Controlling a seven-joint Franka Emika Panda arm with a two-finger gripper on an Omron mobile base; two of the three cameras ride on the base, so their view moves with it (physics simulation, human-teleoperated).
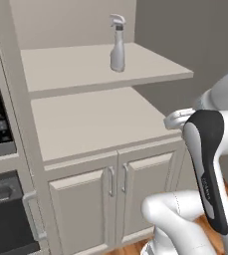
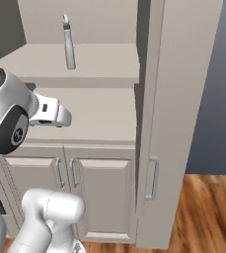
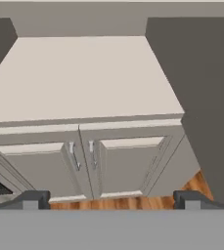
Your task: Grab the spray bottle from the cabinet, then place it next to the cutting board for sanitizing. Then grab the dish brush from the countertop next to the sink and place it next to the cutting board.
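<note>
Spray bottle (image 1: 117, 44) is standing upright on the cabinet's (image 1: 90, 119) upper shelf, upper centre of the left base view. Jaws are sitting wide open, holding nothing, gripper (image 3: 111, 200) pointing at the lower shelf and closed panelled doors (image 3: 79, 166) below.

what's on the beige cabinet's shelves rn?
Upper shelf of the tall beige cabinet: one small pale grey spray bottle, upright. Lower shelf: nothing visible. Whatever sits behind the closed panelled doors below is hidden.
</note>
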